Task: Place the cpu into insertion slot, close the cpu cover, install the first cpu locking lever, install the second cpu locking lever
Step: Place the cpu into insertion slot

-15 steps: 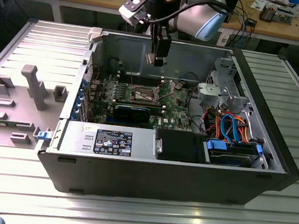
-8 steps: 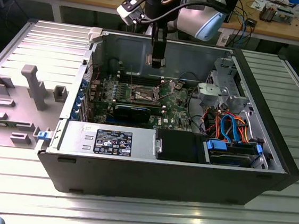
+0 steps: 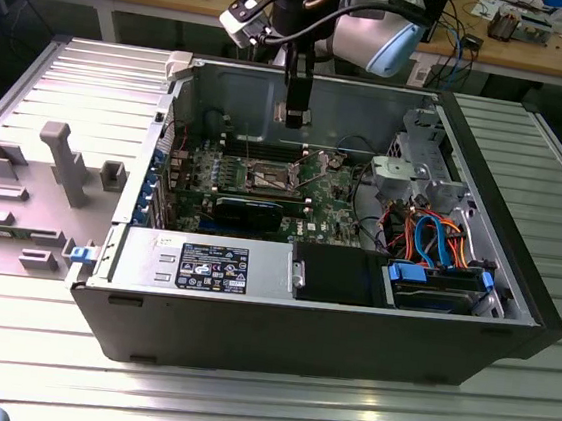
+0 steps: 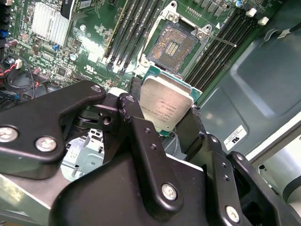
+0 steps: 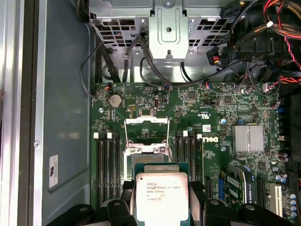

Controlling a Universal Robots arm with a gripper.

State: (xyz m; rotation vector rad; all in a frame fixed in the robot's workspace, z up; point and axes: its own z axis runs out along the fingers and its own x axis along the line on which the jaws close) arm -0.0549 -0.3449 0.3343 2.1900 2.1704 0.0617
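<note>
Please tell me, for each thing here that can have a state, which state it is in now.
gripper: shut on the chip.
chip: held, not yet in the socket.
socket: empty, uncovered.
socket cover: swung open.
computer case: open on one side.

Robotics workshop or lab, ribbed metal tabletop (image 3: pixel 240 407) up front, opened computer case (image 3: pixel 298 338) sitting on it, cluttered wooden tabletop (image 3: pixel 558 64) behind, grey fixture plate (image 3: pixel 31 194) alongside.
</note>
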